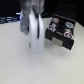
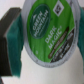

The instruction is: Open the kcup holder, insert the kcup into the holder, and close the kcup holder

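Observation:
The kcup (image 2: 49, 31) fills the wrist view: a white pod with a green printed lid, seen top-on. My gripper (image 2: 47, 35) is shut on it, with a teal pad (image 2: 13, 31) against one side and another pad at the opposite edge. In the exterior view my gripper (image 1: 34, 46) is a blurred white shape above the table, to the exterior view's left of the kcup holder (image 1: 62, 41). The holder is a black box with several red-and-white-topped pods (image 1: 67, 34) showing on top. The held kcup cannot be made out in the exterior view.
The white table (image 1: 20, 65) spreads under the gripper. Dark clutter lies along the back edge (image 1: 10, 19).

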Controlling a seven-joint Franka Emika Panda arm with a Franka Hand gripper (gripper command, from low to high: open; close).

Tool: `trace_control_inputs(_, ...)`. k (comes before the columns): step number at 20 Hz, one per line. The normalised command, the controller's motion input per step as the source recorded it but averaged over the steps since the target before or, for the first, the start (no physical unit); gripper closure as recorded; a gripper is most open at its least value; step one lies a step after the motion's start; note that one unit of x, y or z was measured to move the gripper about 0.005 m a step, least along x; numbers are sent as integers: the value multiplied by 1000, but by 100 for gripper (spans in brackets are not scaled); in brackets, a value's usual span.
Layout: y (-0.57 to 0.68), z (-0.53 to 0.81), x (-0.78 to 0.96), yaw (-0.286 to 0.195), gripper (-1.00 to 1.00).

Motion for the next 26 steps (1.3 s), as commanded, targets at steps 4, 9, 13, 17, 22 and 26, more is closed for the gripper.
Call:
trace_control_inputs(4, 545, 755, 56, 32, 100)
trace_control_inputs(9, 598, 571, 7, 49, 100)
trace_control_inputs(13, 632, 458, -62, 43, 100)
trace_control_inputs(17, 664, 414, -3, 25, 100)
trace_control_inputs(22, 631, 255, -13, 47, 100)
trace_control_inputs(26, 649, 121, 48, 38, 100)
